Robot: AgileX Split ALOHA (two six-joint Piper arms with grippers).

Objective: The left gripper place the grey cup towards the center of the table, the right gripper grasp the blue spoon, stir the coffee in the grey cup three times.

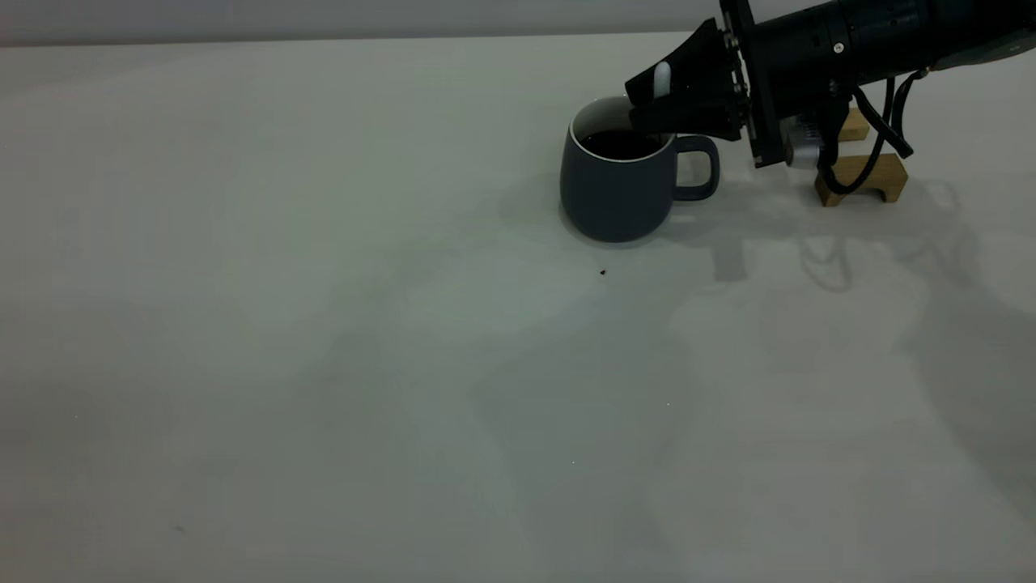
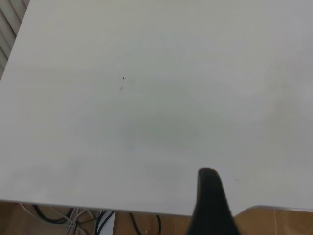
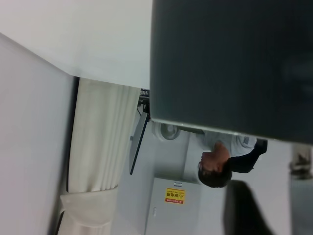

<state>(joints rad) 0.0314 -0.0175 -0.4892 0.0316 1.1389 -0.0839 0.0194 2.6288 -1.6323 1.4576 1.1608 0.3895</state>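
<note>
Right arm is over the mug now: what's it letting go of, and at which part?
The right gripper is opening on the blue spoon, letting go of its pale handle, whose tip shows above the fingers. The spoon's bowl end is hidden behind the fingers over the grey cup.

A white curtain hangs beside a pale wall; cables lie on brown floor.

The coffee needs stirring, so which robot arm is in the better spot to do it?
Right. The right gripper is letting go of the blue spoon over the grey cup and its coffee. The left arm is out of the exterior view.
</note>
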